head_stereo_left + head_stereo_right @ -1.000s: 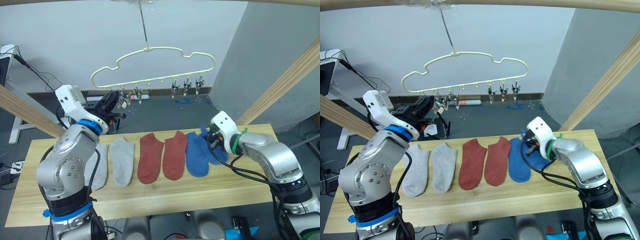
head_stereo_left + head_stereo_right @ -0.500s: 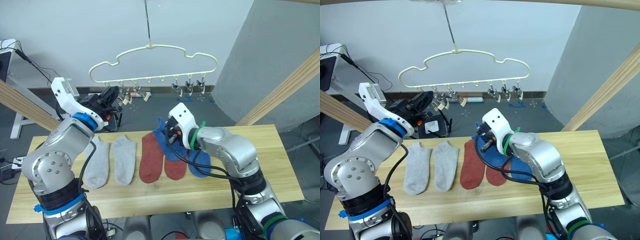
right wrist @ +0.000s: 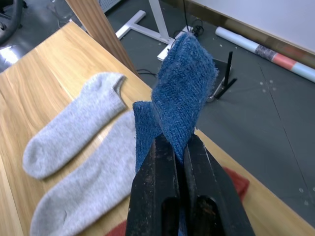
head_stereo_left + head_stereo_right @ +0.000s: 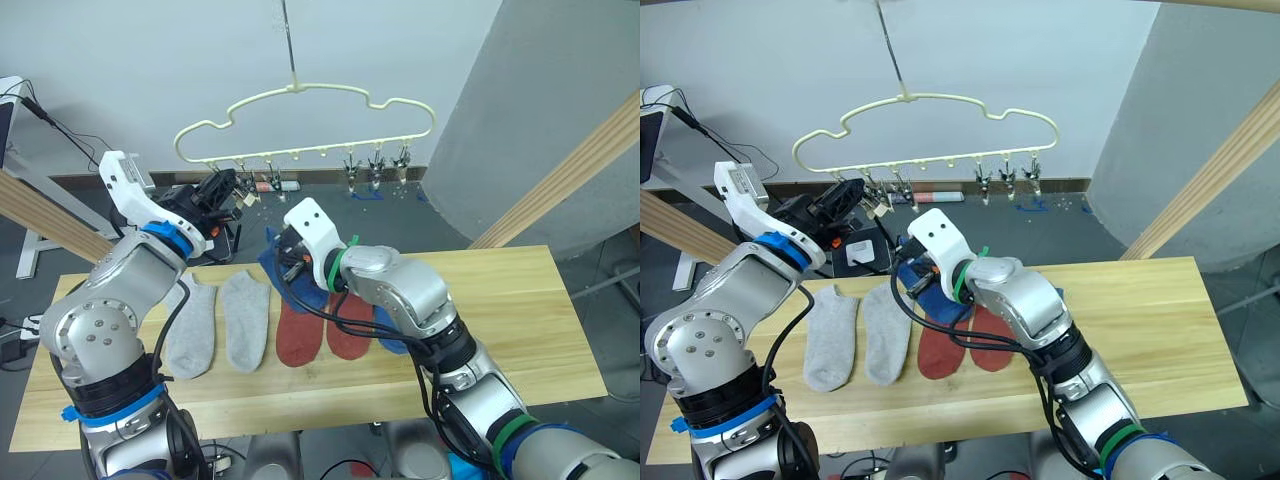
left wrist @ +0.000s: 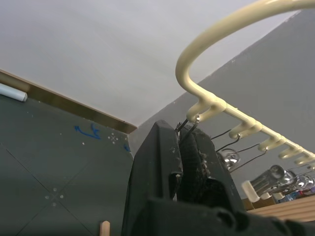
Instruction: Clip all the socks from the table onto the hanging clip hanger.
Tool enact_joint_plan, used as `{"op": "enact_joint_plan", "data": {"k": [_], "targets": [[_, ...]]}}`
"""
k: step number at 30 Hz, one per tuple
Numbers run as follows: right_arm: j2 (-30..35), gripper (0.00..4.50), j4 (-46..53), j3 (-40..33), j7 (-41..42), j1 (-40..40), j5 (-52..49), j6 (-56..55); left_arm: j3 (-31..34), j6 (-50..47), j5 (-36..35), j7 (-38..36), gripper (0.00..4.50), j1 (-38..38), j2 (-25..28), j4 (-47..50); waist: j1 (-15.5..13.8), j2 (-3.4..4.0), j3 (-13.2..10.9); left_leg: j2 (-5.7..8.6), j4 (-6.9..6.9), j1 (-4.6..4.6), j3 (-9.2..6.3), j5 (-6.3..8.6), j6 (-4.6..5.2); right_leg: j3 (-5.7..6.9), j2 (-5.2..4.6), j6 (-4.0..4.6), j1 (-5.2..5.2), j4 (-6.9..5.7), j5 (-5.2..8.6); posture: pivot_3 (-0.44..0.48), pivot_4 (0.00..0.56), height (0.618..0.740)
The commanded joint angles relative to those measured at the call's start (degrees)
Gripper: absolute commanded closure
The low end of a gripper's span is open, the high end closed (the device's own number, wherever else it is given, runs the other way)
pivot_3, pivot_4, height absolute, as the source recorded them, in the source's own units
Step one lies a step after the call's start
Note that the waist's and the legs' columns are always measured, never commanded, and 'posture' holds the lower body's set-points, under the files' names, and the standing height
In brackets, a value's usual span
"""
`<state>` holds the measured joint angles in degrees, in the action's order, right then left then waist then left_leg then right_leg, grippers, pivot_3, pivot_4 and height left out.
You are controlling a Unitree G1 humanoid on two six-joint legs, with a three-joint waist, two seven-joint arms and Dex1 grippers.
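Right wrist view: right gripper clamped on a blue knit ankle sock, lifted centre-frame above the light plank table; left gripper pinches an end clip of the pale yellow wire clip hanger upper centre; next, feed the cuff into it.

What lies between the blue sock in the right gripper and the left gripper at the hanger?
Nothing: the left eye view shows only open air between the blue sock and left gripper.
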<state>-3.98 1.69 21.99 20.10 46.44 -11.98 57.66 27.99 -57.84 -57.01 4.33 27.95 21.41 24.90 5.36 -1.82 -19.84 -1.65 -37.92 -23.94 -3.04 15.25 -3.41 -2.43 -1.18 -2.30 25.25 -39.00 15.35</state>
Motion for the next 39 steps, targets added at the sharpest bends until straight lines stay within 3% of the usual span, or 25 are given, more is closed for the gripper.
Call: {"op": "enact_joint_plan", "data": {"k": [1,36,39], "targets": [[-2.7,4.46,-1.2,0.6,0.9,3.2,0.2,-3.1,0.0,1.2,0.0,0.2,4.50,-1.0,1.3,0.8,0.0,0.00,0.0,0.00,0.00,0.00,0.00,0.00,0.00,0.00,0.00,0.04,0.01,0.00,-0.02,-0.121,0.345,0.740],[-4.7,4.46,-14.3,-3.1,3.8,12.4,2.9,-12.6,-3.3,5.2,0.2,-0.7,4.50,-4.5,4.2,1.1,-0.2,-0.01,0.0,-0.05,0.00,0.00,0.00,0.00,0.00,0.04,-0.04,0.15,0.04,-0.02,-0.09,-0.088,0.325,0.740],[-4.8,4.50,-14.1,-3.1,3.9,12.2,3.1,-12.5,-3.2,5.4,-0.5,-1.1,3.59,-4.7,4.2,1.2,-0.2,-0.01,0.0,-0.05,0.00,0.00,0.00,0.00,-0.01,0.03,-0.05,0.15,0.04,-0.03,-0.09,-0.088,0.325,0.740]]}}
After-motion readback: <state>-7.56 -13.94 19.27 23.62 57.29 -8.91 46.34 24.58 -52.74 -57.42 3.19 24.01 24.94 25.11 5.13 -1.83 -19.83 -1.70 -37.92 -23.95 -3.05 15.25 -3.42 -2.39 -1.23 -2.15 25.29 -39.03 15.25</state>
